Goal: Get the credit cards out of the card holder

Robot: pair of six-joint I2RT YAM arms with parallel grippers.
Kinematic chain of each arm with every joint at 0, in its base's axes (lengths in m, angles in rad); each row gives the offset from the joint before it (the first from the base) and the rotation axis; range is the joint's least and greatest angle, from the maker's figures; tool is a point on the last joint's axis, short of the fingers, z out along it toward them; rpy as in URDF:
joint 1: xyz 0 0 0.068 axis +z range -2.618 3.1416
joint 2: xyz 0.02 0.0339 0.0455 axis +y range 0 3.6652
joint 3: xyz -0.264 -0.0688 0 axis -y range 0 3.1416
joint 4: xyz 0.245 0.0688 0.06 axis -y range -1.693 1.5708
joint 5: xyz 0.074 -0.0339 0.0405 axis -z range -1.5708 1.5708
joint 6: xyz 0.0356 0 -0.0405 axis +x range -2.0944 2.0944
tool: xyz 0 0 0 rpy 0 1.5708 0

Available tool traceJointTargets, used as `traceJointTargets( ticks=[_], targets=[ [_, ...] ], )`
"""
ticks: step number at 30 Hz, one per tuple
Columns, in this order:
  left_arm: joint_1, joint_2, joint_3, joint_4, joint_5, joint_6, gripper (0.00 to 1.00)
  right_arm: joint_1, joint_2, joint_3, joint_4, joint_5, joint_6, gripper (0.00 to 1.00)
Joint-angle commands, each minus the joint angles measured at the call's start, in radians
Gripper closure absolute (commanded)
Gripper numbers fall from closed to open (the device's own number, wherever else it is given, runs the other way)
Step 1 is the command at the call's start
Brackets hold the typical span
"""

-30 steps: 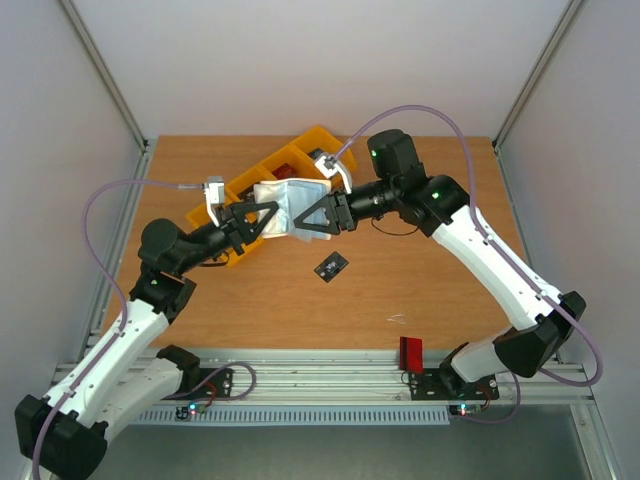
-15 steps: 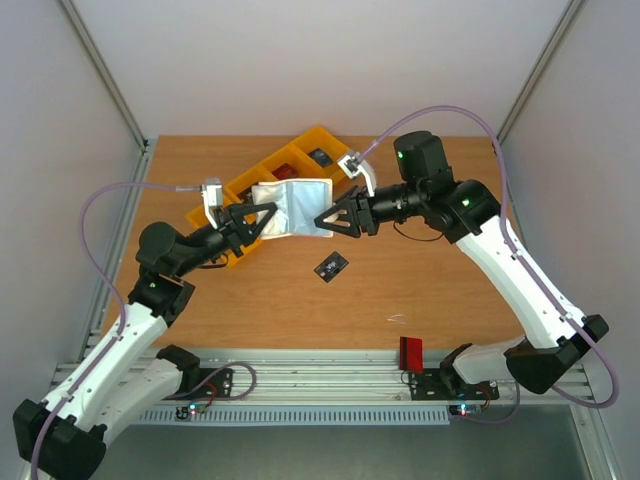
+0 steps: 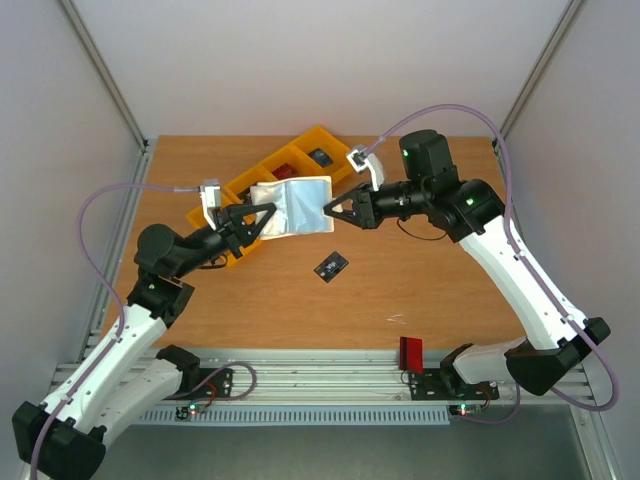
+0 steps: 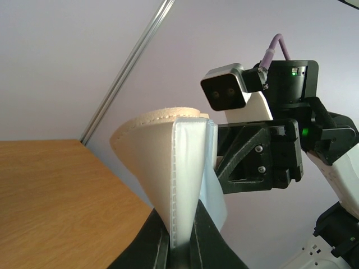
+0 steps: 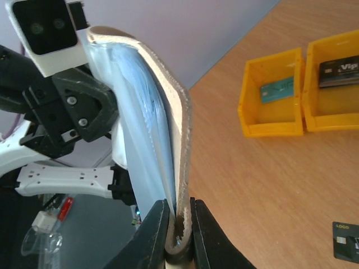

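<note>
Right gripper [image 3: 332, 208] has shifted out to the right since half a second ago. It then stood open at the lower right corner of the card holder [image 3: 292, 207]; it now meets the holder's right edge. Left arm and holder sit where they were.

Card holder: held off the table [image 3: 430, 290], centre of the top view and slightly upper left, spread open between the two arms in front of the yellow bins [image 3: 262, 172]. Silvery lining faces the camera.

Left gripper [image 3: 266, 216]: on the holder's left edge. In the left wrist view its dark fingers [image 4: 154, 241] are pinched tight on the pale flap, stitched seam rising straight up from between them.

Right gripper: in the right wrist view both fingers [image 5: 152, 232] are closed on the holder's beige edge, and the flap curves up and left from the pinch (the left arm's wrist camera shows behind it).

Black card [image 3: 331, 266]: flat on the table, below the holder and apart from it; also at the lower right corner of the right wrist view.

Red card [image 3: 411, 352]: bottom centre of the top view, at the table's near edge by the rail.

Bins: right wrist view shows a teal card [image 5: 276, 89] in one compartment and a dark card [image 5: 339, 73] in the next.
</note>
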Motion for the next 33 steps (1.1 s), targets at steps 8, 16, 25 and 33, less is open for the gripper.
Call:
traceJointTargets(
  ticks=[8, 16, 25, 33],
  targets=[
    [0.001, -0.009, -0.007, 0.074, 0.034, 0.04, 1.0, 0.046, 0.056, 0.054, 0.044, 0.153, 0.049, 0.92],
    [0.001, -0.003, 0.0, 0.079, 0.045, 0.04, 1.0, 0.099, 0.117, 0.082, 0.188, 0.026, 0.069, 0.85],
    [0.001, -0.005, -0.019, 0.052, -0.015, 0.058, 1.0, 0.154, 0.182, 0.156, 0.19, -0.118, 0.048, 0.99],
    [0.001, -0.005, -0.04, -0.104, -0.241, 0.21, 0.4, 0.166, 0.156, 0.156, 0.156, -0.079, 0.031, 0.99]
  ],
)
